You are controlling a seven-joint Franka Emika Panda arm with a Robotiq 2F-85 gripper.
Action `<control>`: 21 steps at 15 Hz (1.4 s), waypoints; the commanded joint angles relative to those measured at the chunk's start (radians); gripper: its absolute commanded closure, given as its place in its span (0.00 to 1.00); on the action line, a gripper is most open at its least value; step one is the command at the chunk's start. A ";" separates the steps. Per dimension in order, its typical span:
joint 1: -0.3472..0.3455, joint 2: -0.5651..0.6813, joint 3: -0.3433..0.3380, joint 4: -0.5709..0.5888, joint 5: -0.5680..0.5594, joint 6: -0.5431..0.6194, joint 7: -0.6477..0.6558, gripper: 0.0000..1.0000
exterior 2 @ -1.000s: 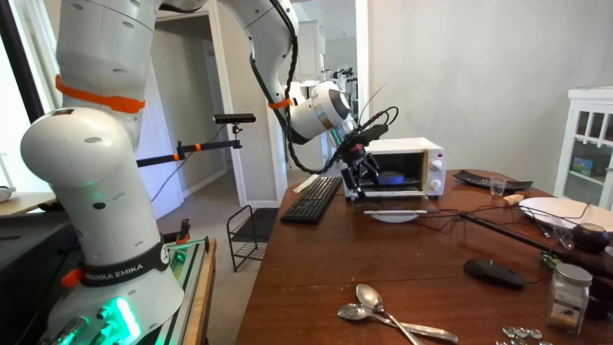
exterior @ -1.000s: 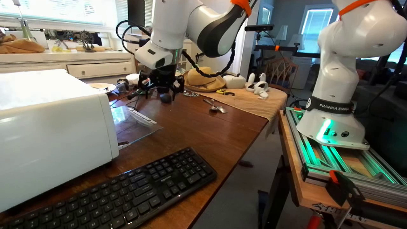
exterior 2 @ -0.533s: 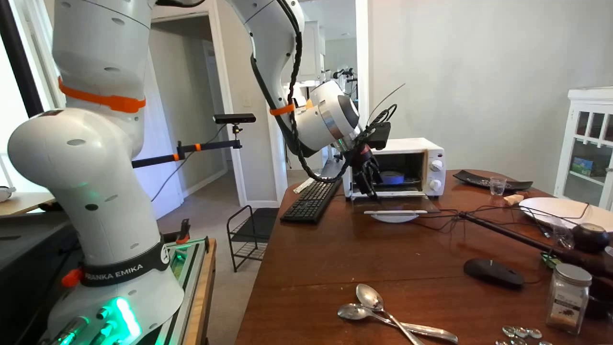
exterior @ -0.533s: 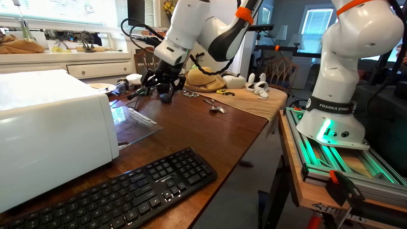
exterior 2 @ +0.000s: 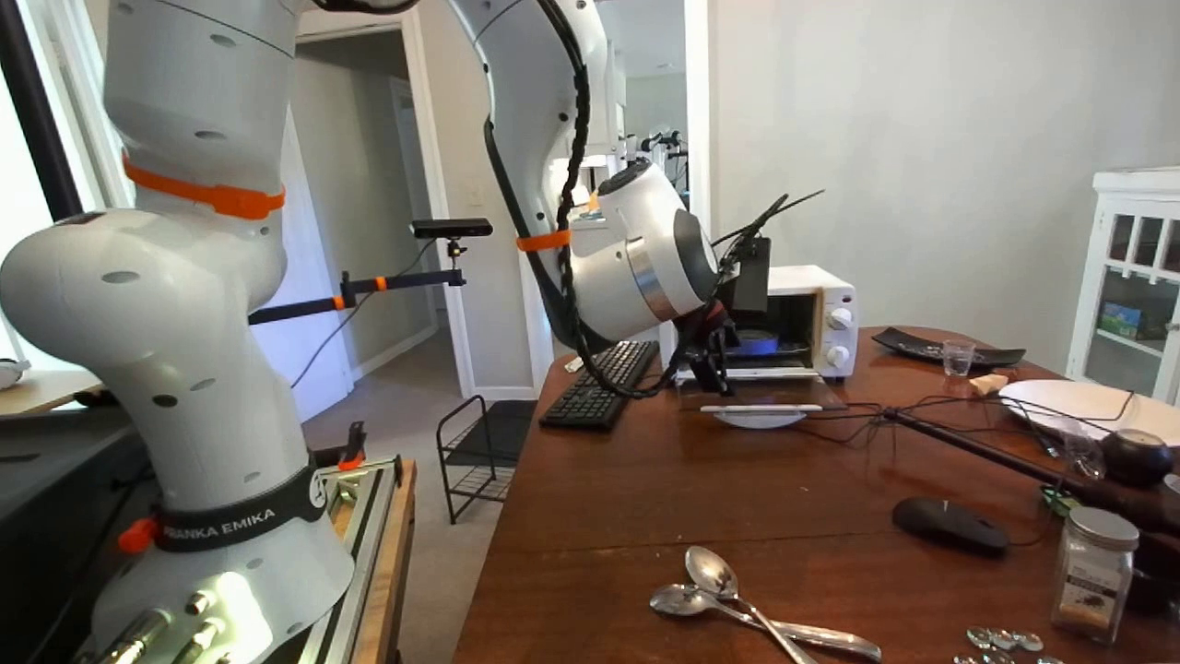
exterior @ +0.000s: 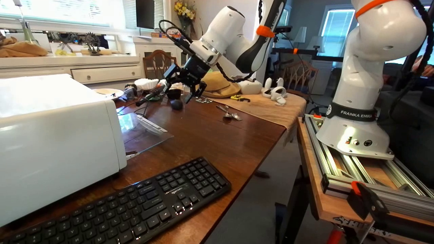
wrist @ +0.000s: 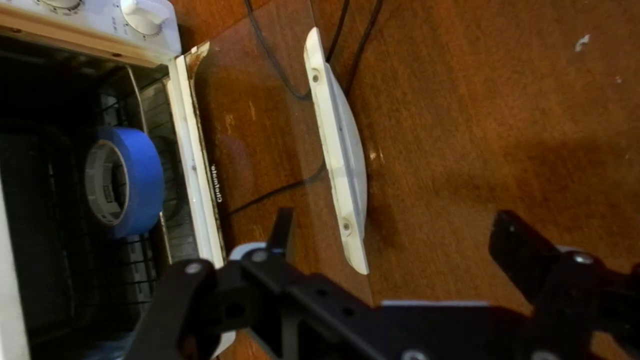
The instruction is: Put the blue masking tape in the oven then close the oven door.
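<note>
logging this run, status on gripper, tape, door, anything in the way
Gripper open, holding nothing. Blue masking tape inside oven. Oven door lowered open; black cable appears to run beneath it.

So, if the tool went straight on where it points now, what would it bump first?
Probably the white handle of the lowered oven door, which lies ahead of the open tool in the wrist view. Depth is unclear, so the tabletop beside it could come first instead.

In an exterior view: close beside oven [exterior: 61, 145], looking past. In an exterior view: across table [exterior 2: 636, 498], facing oven front. Keyboard [exterior: 149, 203] in both exterior views. Wrist: close, down onto oven door [wrist: 272, 142].
</note>
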 commanded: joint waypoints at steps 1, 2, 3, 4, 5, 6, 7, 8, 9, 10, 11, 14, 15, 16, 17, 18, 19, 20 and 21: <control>-0.083 0.102 0.041 0.008 -0.037 0.128 0.083 0.00; -0.111 0.129 0.065 0.012 -0.072 0.117 0.146 0.00; -0.137 0.153 0.090 0.018 -0.110 0.097 0.207 0.00; -0.159 0.170 0.114 0.019 -0.147 0.074 0.273 0.00; -0.178 0.180 0.133 0.017 -0.185 0.047 0.343 0.00; -0.193 0.187 0.146 0.016 -0.213 0.035 0.398 0.00; -0.204 0.184 0.152 0.015 -0.232 0.023 0.442 0.00; -0.211 0.181 0.157 0.016 -0.246 0.016 0.479 0.00; -0.216 0.170 0.160 0.017 -0.256 0.011 0.511 0.00; -0.222 0.167 0.165 0.022 -0.271 0.003 0.546 0.00; -0.225 0.162 0.169 0.028 -0.278 -0.003 0.571 0.00; -0.220 0.174 0.185 0.059 -0.318 -0.048 0.652 0.00; -0.214 0.180 0.191 0.063 -0.339 -0.075 0.674 0.00; -0.203 0.165 0.196 0.041 -0.352 -0.143 0.700 0.00; -0.163 0.172 0.131 0.053 -0.317 -0.040 0.661 0.00; -0.159 0.172 0.138 0.052 -0.327 -0.075 0.680 0.00; -0.155 0.172 0.142 0.051 -0.330 -0.090 0.688 0.00; -0.149 0.187 0.138 0.074 -0.342 -0.082 0.671 0.00; -0.140 0.210 0.133 0.102 -0.346 -0.069 0.660 0.00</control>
